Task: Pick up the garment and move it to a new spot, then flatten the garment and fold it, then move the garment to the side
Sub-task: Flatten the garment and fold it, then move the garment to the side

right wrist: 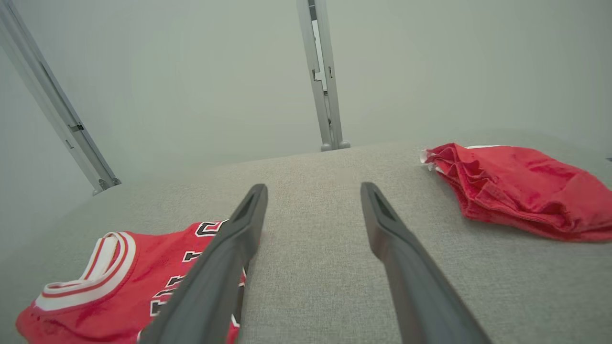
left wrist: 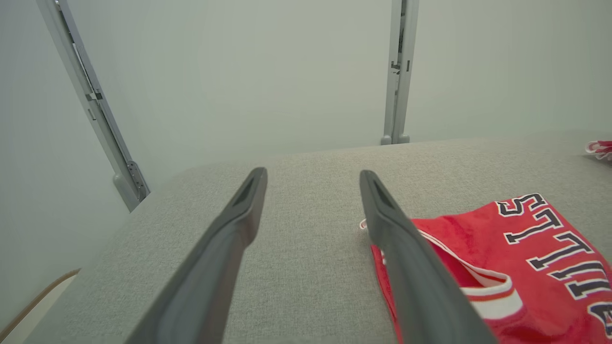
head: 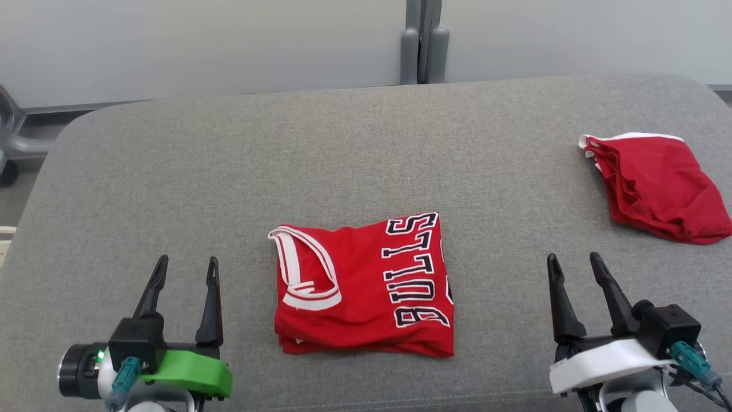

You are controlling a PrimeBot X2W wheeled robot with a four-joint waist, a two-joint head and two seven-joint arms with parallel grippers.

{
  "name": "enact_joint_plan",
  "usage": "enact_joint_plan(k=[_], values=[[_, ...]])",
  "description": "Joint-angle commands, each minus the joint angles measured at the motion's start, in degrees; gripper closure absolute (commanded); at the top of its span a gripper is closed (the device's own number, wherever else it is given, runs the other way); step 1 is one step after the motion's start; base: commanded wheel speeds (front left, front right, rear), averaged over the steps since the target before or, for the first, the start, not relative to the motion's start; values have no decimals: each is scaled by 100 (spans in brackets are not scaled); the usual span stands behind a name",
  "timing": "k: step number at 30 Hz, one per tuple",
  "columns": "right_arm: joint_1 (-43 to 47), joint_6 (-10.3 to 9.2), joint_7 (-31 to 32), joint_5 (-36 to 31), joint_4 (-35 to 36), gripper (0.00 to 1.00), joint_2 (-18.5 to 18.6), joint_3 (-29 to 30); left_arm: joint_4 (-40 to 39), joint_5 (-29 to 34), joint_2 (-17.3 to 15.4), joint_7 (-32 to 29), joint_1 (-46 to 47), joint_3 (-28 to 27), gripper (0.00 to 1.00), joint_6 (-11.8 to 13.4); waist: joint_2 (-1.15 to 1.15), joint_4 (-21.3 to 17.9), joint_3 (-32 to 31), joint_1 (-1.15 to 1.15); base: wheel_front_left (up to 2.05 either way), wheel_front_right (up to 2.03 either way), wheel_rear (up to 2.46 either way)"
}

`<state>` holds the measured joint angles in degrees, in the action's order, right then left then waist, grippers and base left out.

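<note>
Both pincers sit lowest in the head view, resting above the near edge of the grey fabric-covered tabletop (head: 171, 171). The left pincer (head: 187, 261) has its two dark fingers spread wide with nothing between them. The right pincer (head: 573, 257) is likewise fully parted and holds nothing. Neither touches any cloth.

Between them, near the middle of the tabletop, lies the garment (head: 366, 286), a red jersey with white trim and "BULLS" lettering. It is folded into a compact, roughly square packet, with the collar band to the left and the lettering along the right side. Its edges look fairly even, though the bottom layers bulge a little.

A second red cloth (head: 657, 183) lies well apart at the far right, loosely folded with rumpled layers.

By my reading, the moving, flattening and folding are done for the jersey. What seems left is the last step: taking hold of the packet and shifting it to the side without letting the folds fall open.
</note>
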<state>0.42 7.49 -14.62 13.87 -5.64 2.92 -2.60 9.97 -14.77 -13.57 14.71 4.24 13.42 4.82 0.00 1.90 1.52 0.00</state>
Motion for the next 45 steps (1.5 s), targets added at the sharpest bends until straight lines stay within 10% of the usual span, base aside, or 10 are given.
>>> enact_joint_plan(k=[1, 26, 45], values=[[146, -2, 39, -29, 77, 0, 14, 55, -23, -8, -54, -3, -122, 17, 0, 39, 0, 3, -82, 0, 0, 0, 0], [329, -2, 364, 19, 199, 0, 6, 156, -170, -80, -98, -130, -148, 138, 0, 141, 0, 159, -81, 0, 0, 0, 0], [-1238, -2, 1051, 913, -1887, 0, 760, -1190, 41, -92, 242, 6, 537, 429, 0, -135, 0, 1165, 859, 0, 0, 0, 0]])
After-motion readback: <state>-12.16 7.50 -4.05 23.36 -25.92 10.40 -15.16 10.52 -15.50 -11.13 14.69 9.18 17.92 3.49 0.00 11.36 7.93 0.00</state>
